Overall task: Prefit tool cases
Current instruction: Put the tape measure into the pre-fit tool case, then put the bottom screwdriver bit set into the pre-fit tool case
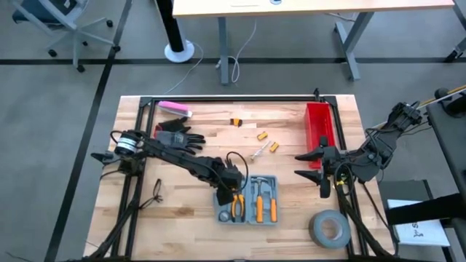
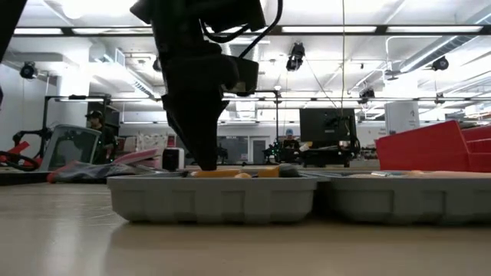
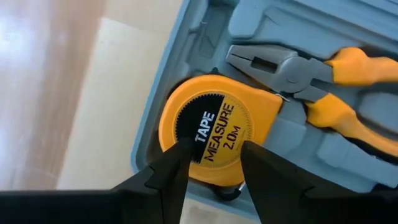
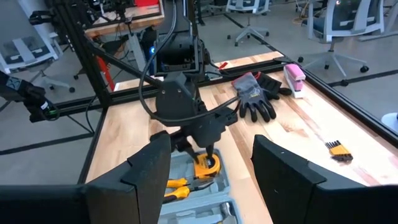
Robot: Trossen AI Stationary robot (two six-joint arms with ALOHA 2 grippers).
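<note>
The grey-blue tool case [image 1: 247,220] lies open on the wooden table, its two halves [image 2: 211,201] side by side. In its moulded slots lie an orange tape measure [image 3: 214,127] and orange-handled pliers [image 3: 323,78]; more orange-handled tools [image 1: 263,205] lie in the other half. My left gripper [image 3: 214,157] points down over the tape measure, its fingers apart with nothing between them. In the high view it hides the tape measure. My right gripper [image 1: 309,166] hangs open above the table, right of the case, near the red bin. My left gripper's fingertips [image 3: 180,155] stand over the tape measure's printed face [image 3: 211,134] from above, pointing down. Whether they touch it cannot be told from these views. The tape measure lies in the case, near the case's corner.
A red bin [image 1: 318,124] stands at the far right. A grey tape roll [image 1: 329,227] lies near the front right, black gloves [image 1: 180,137] and a pink object [image 1: 175,108] at the far left. Small orange parts [image 1: 262,136] lie mid-table. A black frame [image 1: 218,98] borders the table.
</note>
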